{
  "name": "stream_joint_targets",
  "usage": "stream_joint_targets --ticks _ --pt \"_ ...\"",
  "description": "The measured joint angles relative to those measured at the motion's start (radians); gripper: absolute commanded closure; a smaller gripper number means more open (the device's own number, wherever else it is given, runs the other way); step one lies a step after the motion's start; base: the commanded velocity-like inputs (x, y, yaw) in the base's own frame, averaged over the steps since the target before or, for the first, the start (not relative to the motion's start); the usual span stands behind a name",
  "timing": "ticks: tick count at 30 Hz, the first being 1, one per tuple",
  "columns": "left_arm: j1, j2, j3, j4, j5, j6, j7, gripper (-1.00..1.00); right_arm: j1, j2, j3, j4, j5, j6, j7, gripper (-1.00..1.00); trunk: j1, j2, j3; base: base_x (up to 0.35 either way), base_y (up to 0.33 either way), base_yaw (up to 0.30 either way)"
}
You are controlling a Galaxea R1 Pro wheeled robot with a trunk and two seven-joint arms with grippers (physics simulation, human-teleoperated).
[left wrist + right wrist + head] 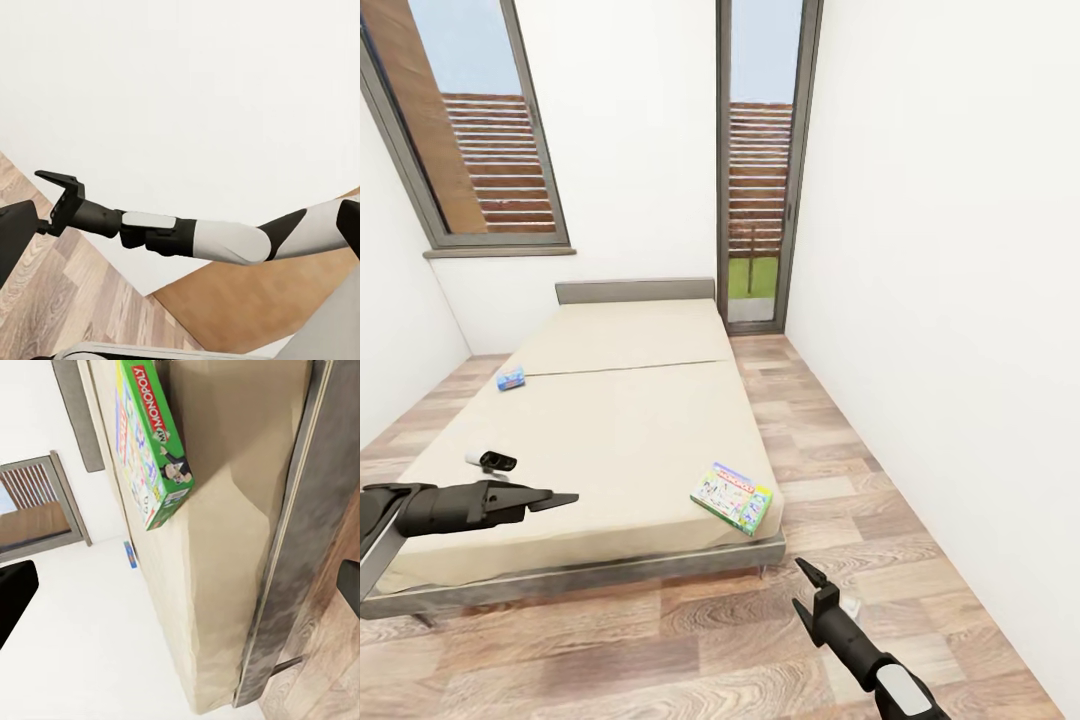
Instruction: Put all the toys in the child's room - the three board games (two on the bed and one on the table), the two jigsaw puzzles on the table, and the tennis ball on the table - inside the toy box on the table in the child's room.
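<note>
Robot position: at the foot of the bed (610, 420), facing its grey headboard (635, 291); mattress takes the frame centre in the head view.

Green-and-white board game (732, 497): lies flat on the mattress, lower right of centre, tight to the near right corner. Right wrist view shows the same box (154, 442), "MONOPOLY" on its green edge, one corner just beyond the mattress edge.

Small blue board game (511, 378): flat on the mattress, left of centre, near the left edge, well apart from the green box.

Left gripper (560, 497): lower left of the frame, held out level over the near left part of the mattress; fingers wide apart, holding nothing.

Right gripper (802, 590): lower right, low over the wood-plank floor (660, 650), short of the bed frame; fingers apart, empty. Left wrist view catches it (56, 196) against the white wall.

Why so held (judgement): right arm is nearest the green box and aimed at that corner, so it suits this pick; an overhanging corner gives a finger room beneath.

Stage: both bed games not yet picked up.
</note>
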Motion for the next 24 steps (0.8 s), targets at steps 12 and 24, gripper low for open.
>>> stream_joint_targets --ticks 12,24 --pt "0.002 -0.001 0.000 0.000 0.000 0.000 0.000 -1.00 0.000 0.000 0.000 -0.001 -0.006 0.001 0.000 -1.00 0.000 0.000 0.000 0.085 0.022 0.000" --pt "0.002 -0.001 0.000 0.000 0.000 0.000 0.000 -1.00 0.000 0.000 0.000 -0.002 -0.007 0.001 0.000 -1.00 0.000 0.000 0.000 0.138 0.020 0.000"
